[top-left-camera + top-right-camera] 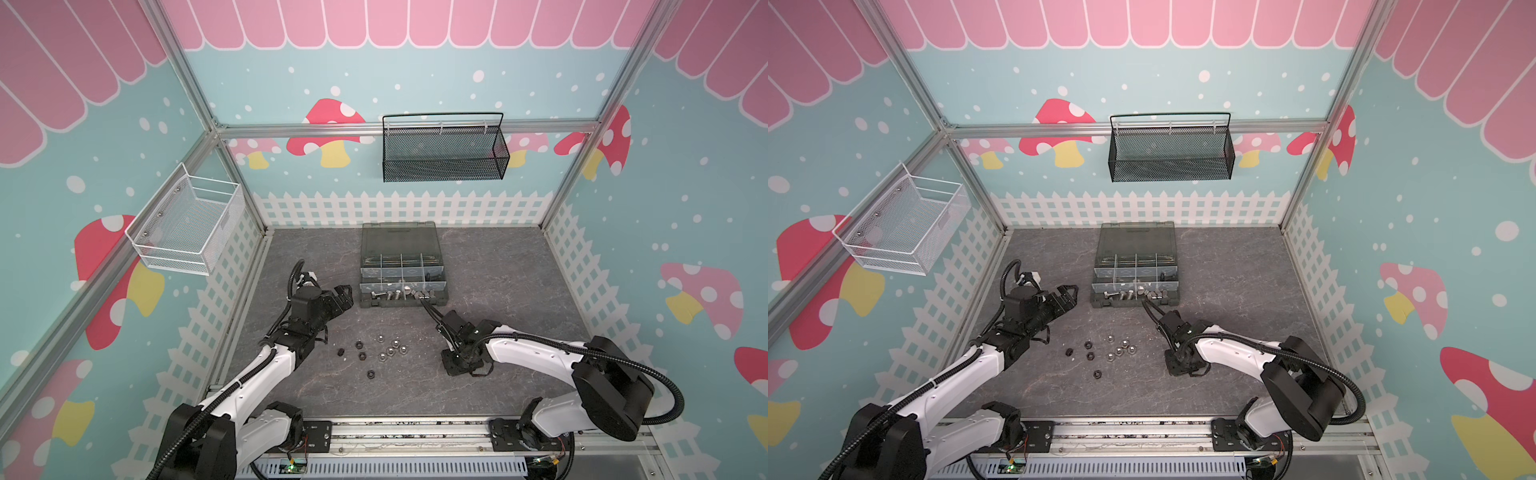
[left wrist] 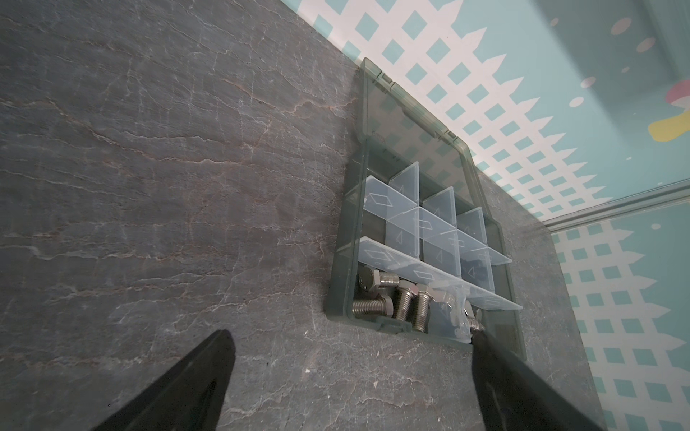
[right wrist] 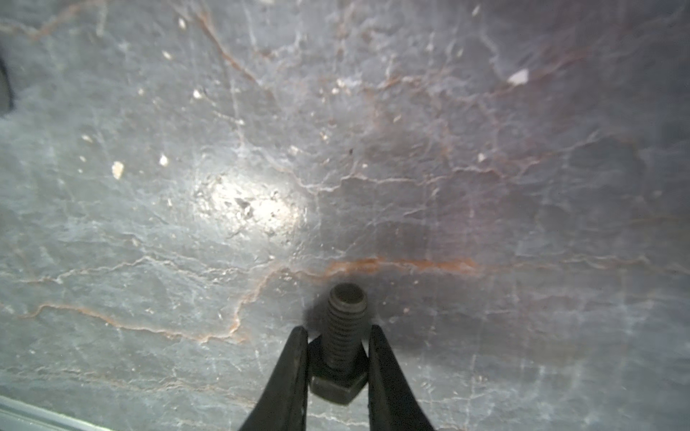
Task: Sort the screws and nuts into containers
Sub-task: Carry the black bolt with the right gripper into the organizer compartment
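Black screw (image 3: 345, 309): I am grasping it in my right claw (image 3: 337, 328), five o'clock from the case (image 1: 399, 241); my left claw (image 2: 351, 336) is hanging released.

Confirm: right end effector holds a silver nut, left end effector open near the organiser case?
Not a silver nut: the right wrist view shows the right end effector closed on a black screw. The left end effector is open near the organiser case.

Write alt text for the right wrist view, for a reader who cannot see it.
The right gripper pinches a short black screw by its head, threaded end pointing away. Behind lies a grey, veined table.
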Action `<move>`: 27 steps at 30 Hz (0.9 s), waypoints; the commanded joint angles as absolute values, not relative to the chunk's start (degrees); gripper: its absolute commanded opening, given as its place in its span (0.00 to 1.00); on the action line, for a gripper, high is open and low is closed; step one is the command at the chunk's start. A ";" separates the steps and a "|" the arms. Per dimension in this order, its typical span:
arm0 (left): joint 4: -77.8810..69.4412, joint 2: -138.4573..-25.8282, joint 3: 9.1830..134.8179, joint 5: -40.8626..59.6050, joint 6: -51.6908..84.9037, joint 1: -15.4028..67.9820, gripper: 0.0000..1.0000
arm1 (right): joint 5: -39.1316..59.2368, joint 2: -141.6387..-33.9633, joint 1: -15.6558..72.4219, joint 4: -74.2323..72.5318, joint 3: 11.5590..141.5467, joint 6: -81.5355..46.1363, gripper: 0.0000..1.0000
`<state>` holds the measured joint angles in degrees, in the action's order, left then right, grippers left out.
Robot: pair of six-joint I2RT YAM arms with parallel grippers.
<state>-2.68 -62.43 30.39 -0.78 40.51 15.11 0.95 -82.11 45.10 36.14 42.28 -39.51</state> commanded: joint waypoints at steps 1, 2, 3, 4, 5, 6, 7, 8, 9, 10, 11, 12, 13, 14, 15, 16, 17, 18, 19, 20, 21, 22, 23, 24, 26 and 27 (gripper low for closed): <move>-3.30 -62.87 29.28 -0.53 41.90 14.61 1.00 | -2.96 -80.76 45.44 35.59 45.31 -40.63 0.00; -3.45 -62.84 29.13 -0.53 41.88 14.52 1.00 | -4.04 -80.50 45.35 35.55 45.97 -40.61 0.00; -3.51 -62.84 29.04 -0.54 41.92 14.43 1.00 | -5.28 -80.29 45.35 35.62 46.74 -40.51 0.00; -3.60 -62.84 28.87 -0.50 41.92 14.35 1.00 | -6.21 -80.19 45.25 35.60 47.54 -40.42 0.00; -3.69 -62.84 28.91 -0.29 41.93 14.24 1.00 | -7.31 -80.26 45.18 35.51 48.40 -40.18 0.00; -3.76 -62.84 28.81 -0.28 42.02 14.28 1.00 | -8.20 -80.37 45.09 35.42 49.27 -39.82 0.00; -3.86 -62.81 28.71 -0.23 42.09 14.15 1.00 | -8.87 -80.59 44.91 35.29 50.01 -39.41 0.00; -3.95 -62.81 28.55 -0.18 42.02 14.08 1.00 | -9.64 -80.95 44.84 35.12 51.02 -38.91 0.00; -4.15 -62.83 28.40 -0.17 42.05 14.06 1.00 | -10.78 -81.28 44.66 34.95 52.10 -38.43 0.00; -4.22 -62.89 28.45 -0.01 42.06 13.96 1.00 | -11.45 -81.52 44.52 34.69 52.81 -38.14 0.00; -4.31 -62.93 28.42 0.00 42.09 13.97 1.00 | -12.25 -81.84 44.34 34.15 53.74 -37.53 0.00; -4.31 -63.09 28.54 0.20 42.10 13.90 1.00 | -13.34 -82.06 44.14 33.65 54.57 -37.17 0.00; -4.36 -63.19 28.48 0.44 42.10 13.90 1.00 | -14.27 -82.21 44.00 33.15 55.32 -36.89 0.00; -4.35 -63.28 28.60 0.58 42.22 13.91 1.00 | -15.31 -82.35 43.74 32.32 56.19 -36.23 0.00; -4.55 -63.37 28.59 0.78 42.19 13.90 1.00 | -16.06 -82.45 43.37 31.35 56.93 -35.67 0.00; -4.61 -63.42 28.54 0.79 42.30 13.89 1.00 | -16.58 -82.69 42.99 30.33 57.58 -35.08 0.00; -4.66 -63.46 28.51 0.85 42.40 13.94 1.00 | -16.70 -82.86 42.26 29.17 58.19 -34.27 0.00; -4.66 -63.41 28.55 0.88 42.40 13.95 1.00 | -16.73 -83.20 41.50 28.07 58.84 -33.37 0.00; -4.60 -63.37 28.54 0.87 42.33 13.92 1.00 | -16.54 -83.48 40.87 26.91 59.28 -32.66 0.00; -4.57 -63.28 28.54 0.80 42.32 13.91 1.00 | -16.15 -84.01 40.00 25.69 59.77 -31.66 0.00; -4.53 -63.28 28.55 0.79 42.32 13.79 1.00 | -15.91 -84.62 39.13 24.70 60.38 -30.70 0.00; -4.49 -63.28 28.54 0.73 42.32 13.75 1.00 | -15.69 -85.30 38.43 23.84 60.92 -29.89 0.00; -4.48 -63.28 28.56 0.69 42.28 13.71 1.00 | -15.29 -86.20 37.61 23.03 61.52 -28.89 0.00; -4.52 -63.28 28.61 0.79 42.33 13.71 1.00 | -14.83 -87.19 36.59 22.49 62.26 -27.98 0.00; -4.49 -63.24 28.65 0.79 42.30 13.64 1.00 | -13.79 -89.39 34.77 21.70 63.54 -26.59 0.00; -4.40 -63.20 28.57 0.81 42.28 13.63 1.00 | -13.17 -90.37 34.06 21.42 64.13 -25.87 0.00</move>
